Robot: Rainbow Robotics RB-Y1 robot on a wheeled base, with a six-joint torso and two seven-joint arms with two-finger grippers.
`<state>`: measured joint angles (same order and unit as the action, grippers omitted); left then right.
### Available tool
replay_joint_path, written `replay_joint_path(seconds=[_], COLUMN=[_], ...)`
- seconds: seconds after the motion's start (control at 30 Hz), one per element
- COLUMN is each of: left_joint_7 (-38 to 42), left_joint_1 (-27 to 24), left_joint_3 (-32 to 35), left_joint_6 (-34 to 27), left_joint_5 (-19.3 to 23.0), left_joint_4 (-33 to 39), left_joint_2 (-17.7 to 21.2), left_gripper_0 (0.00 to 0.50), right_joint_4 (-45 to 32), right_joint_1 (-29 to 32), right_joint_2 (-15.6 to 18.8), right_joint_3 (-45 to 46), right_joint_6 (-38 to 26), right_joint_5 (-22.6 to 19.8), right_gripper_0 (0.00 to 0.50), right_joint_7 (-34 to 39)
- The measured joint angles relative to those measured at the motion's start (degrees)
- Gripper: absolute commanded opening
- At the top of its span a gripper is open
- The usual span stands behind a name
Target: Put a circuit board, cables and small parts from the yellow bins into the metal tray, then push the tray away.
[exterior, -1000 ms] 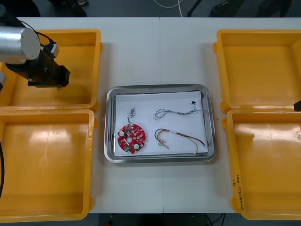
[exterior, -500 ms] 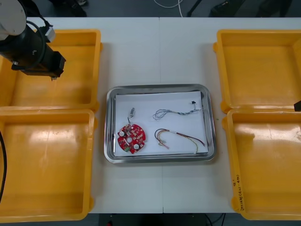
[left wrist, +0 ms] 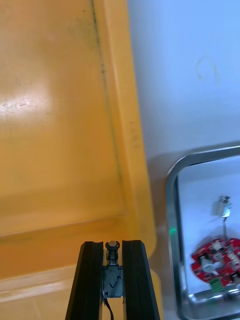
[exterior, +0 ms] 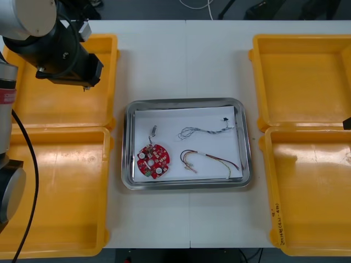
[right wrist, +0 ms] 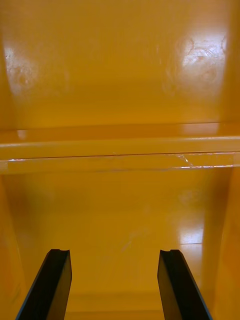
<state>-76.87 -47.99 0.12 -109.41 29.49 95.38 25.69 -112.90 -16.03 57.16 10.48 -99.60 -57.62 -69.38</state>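
**Left gripper holds a small metal part over the far left bin**

The left gripper (left wrist: 112, 244) hangs over the far left bin (exterior: 55, 107), the yellow one at the far left corner of the table (exterior: 186, 66). It is close to that bin's wall on the tray side. Its jaws are clamped on a small metal part. The part, with a spring around its pin, sits pinched between the two fingers, and a thin black wire trails from it back toward the wrist.

The metal tray (exterior: 127, 142) lies at the middle of the table, between the left and right bins, and is white inside. The round red circuit board (exterior: 153, 161) rests in its near left corner. A small metal part (exterior: 154, 130) lies just beyond the board, toward the tray's far edge. The blue and white cable (exterior: 205, 131) stretches across the far half of the tray and reaches toward its right rim. The red and yellow cable (exterior: 211, 159) lies nearer the near right corner, apart from the other cable.

The right gripper (right wrist: 114, 252) waits at the table's right edge with its jaws wide apart and nothing between them. It is above the place where the far right bin (exterior: 301, 82) and the near right bin (exterior: 312, 192) meet, and their adjoining rims cross ahead of its fingers.
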Motion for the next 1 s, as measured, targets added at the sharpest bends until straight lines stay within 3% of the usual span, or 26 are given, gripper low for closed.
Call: replay_joint_path(seconds=[0.2,0.43,0.8,1.0], left_joint_7=[7.87,9.5,21.65,21.94], left_joint_1=[0.0,0.03,1.82,1.84], left_joint_3=[-1.96,-8.98,-17.45,-20.99], left_joint_6=[-0.14,-0.15,4.64,9.87], left_joint_5=[-2.23,-5.97,-6.24,-6.24], left_joint_4=[3.03,3.3,2.89,-1.16], left_joint_2=[-4.0,-7.02,-7.55,-7.55], left_gripper_0=[0.0,0.0,0.0,0.0], right_joint_4=[0.02,0.02,0.02,0.02], right_joint_1=[0.01,0.02,0.02,0.02], right_joint_2=[0.01,0.01,0.01,0.01], right_joint_3=[0.0,0.01,0.01,0.01], right_joint_6=[0.0,0.0,-0.01,-0.02], right_joint_5=[0.0,0.0,0.0,0.0], right_gripper_0=[0.5,0.5,0.5,0.5], right_joint_7=[0.0,0.0,0.01,0.01])
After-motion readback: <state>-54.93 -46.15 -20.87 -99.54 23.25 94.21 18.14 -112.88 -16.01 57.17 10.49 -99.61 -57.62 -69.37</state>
